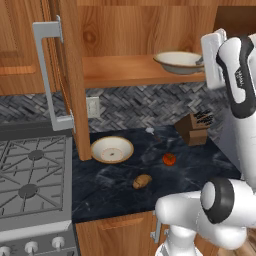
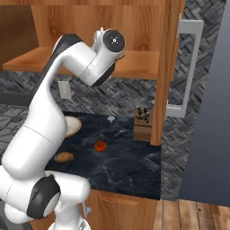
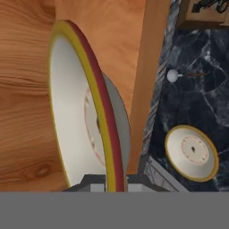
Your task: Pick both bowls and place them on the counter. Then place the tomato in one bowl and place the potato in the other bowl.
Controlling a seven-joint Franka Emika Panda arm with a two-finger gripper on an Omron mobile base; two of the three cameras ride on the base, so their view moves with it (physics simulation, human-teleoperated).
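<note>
One bowl (image 1: pixel 177 61) is on the light wooden shelf up at the right, and my gripper (image 1: pixel 202 61) is shut on its right rim. In the hand view that bowl (image 3: pixel 74 116) stands edge-on, its rim running down between my fingertips (image 3: pixel 117 182). I cannot tell whether it rests on the shelf or hangs just above it. The other bowl (image 1: pixel 112 149) (image 3: pixel 191 153) sits upright on the dark counter (image 1: pixel 115 187) next to the stove. The tomato (image 1: pixel 169 159) (image 2: pixel 100 145) lies mid-counter. Nearer the front edge lies the potato (image 1: pixel 142 181) (image 2: pixel 64 157).
A wooden knife block (image 1: pixel 194 128) stands at the back right of the counter, with a small white-headed utensil (image 1: pixel 150 131) beside it. The gas stove (image 1: pixel 30 175) lies to the left. An open cabinet door with a grey handle (image 1: pixel 47 75) hangs above the stove edge.
</note>
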